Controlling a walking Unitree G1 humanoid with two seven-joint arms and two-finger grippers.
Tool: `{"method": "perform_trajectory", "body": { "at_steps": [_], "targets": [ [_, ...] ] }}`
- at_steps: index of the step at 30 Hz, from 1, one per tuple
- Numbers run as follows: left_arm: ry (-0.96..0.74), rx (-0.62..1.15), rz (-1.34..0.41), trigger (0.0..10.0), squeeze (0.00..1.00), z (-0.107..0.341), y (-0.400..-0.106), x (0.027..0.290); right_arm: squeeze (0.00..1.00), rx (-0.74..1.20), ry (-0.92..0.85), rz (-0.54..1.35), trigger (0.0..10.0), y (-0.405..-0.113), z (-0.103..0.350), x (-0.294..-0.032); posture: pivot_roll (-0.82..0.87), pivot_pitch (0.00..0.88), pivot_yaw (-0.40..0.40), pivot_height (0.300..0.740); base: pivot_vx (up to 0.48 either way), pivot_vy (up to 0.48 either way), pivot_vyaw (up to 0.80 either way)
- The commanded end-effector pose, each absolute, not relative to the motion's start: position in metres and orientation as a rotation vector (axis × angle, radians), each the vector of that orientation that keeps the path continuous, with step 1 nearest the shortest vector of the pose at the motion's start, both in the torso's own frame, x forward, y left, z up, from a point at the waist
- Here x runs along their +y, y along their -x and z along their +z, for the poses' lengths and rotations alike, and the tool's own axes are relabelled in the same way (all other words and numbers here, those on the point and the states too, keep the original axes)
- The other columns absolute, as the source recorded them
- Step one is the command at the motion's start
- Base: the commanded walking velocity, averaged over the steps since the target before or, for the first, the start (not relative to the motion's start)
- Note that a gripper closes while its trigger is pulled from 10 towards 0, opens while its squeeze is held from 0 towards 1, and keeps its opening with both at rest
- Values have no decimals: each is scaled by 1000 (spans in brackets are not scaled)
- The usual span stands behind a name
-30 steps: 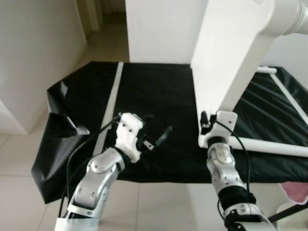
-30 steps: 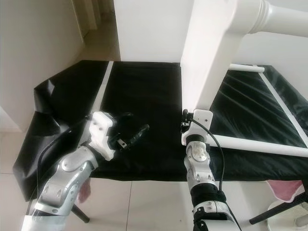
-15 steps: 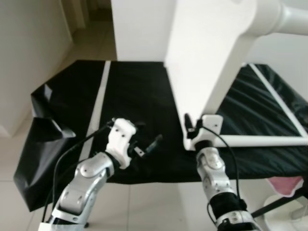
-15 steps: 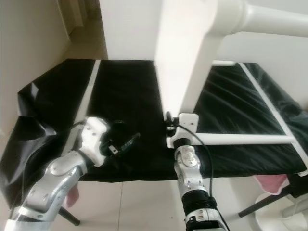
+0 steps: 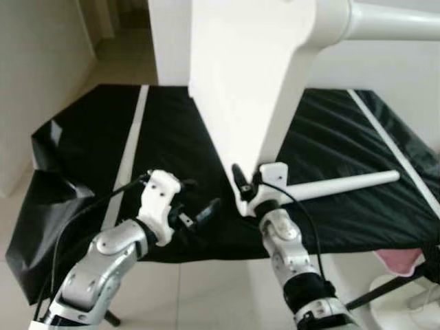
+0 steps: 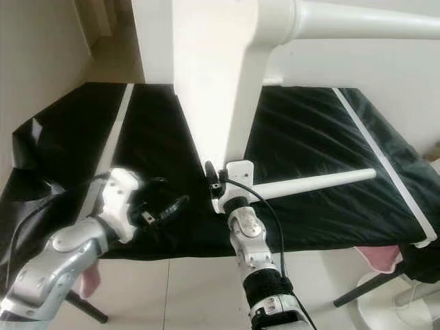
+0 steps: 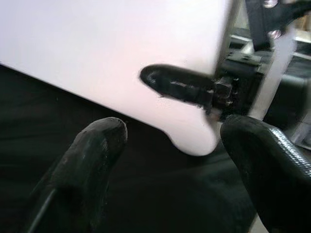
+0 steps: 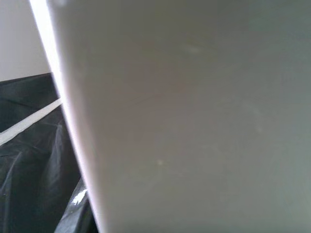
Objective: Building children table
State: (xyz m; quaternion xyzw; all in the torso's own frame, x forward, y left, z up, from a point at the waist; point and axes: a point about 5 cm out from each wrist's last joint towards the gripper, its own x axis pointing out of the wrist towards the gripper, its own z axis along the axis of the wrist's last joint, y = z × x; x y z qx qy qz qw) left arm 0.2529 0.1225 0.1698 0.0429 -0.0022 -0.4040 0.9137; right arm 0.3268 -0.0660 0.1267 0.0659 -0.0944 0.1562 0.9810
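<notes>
A large white table panel (image 5: 254, 82) stands upright over the black sheet (image 5: 96, 137), with a round white leg (image 5: 392, 20) joined to it at the upper right. My right gripper (image 5: 244, 189) is shut on the panel's lower corner; one of its black fingers (image 7: 180, 85) lies against the white face. My left gripper (image 5: 198, 198) hangs open just left of that corner, above the sheet's front edge, holding nothing. Its two fingertips (image 7: 92, 145) stand wide apart. Another white leg (image 5: 344, 184), joined to the panel's lower corner, sticks out to the right over the sheet.
White strips (image 5: 130, 148) run along the sheet at the left and at the right (image 5: 392, 148). A white wall block stands behind the panel. Tiled floor lies in front, with a pink cloth (image 5: 399, 261) and a dark stand at the lower right.
The camera has shifted. The panel and my right gripper now sit further left and closer to my left gripper. The left gripper stays open.
</notes>
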Motion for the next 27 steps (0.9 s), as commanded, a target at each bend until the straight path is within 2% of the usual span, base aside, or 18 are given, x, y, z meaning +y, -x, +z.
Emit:
{"method": "perform_trajectory", "body": {
  "at_steps": [1,3,4,5,9,10,17,18,19,20,24,25,27],
  "targets": [
    [-84,22,-1088,10000,0,168,-239,114,0,-217,-123,491,0,-323,136,-33,85,0,-62,740,0,0,0],
    [-88,37,-1104,10000,0,168,-237,114,0,-211,-128,482,0,-324,135,-31,84,0,-65,740,0,0,0],
    [-90,40,-1111,10000,0,168,-236,114,0,-211,-124,481,1725,-324,136,-30,86,0,-66,740,0,0,0],
    [-89,45,-1119,10000,0,168,-236,113,0,-212,-120,482,9647,-324,137,-29,86,0,-66,740,0,0,0],
    [-84,50,-1132,10000,0,169,-234,112,0,-217,-118,475,10000,-324,138,-30,86,0,-68,740,0,0,0],
    [-79,50,-1143,10000,0,169,-232,111,1000,-224,-129,456,10000,-324,138,-34,87,0,-69,740,0,0,0],
    [-65,72,-1202,10000,0,168,-221,104,1000,-248,-124,364,10000,-319,133,-54,84,0,-72,740,0,0,0],
    [-67,78,-1208,10000,0,167,-221,103,776,-246,-123,355,10000,-317,132,-57,82,0,-71,740,0,0,0],
    [-67,78,-1208,10000,0,167,-221,103,776,-246,-123,355,10000,-317,132,-57,82,0,-71,740,0,0,0],
    [-68,82,-1214,10000,0,166,-220,103,0,-247,-118,349,10000,-315,130,-60,82,0,-71,740,0,0,0],
    [-69,88,-1222,10000,0,166,-218,102,0,-247,-110,343,10000,-313,129,-63,79,0,-70,740,0,0,0],
    [-70,90,-1236,10000,0,167,-216,102,0,-246,-98,318,10000,-308,125,-73,79,0,-70,740,0,0,0],
    [-68,91,-1242,10000,0,167,-216,102,0,-246,-95,315,10000,-305,124,-78,78,0,-70,740,0,0,0]
  ]
}}
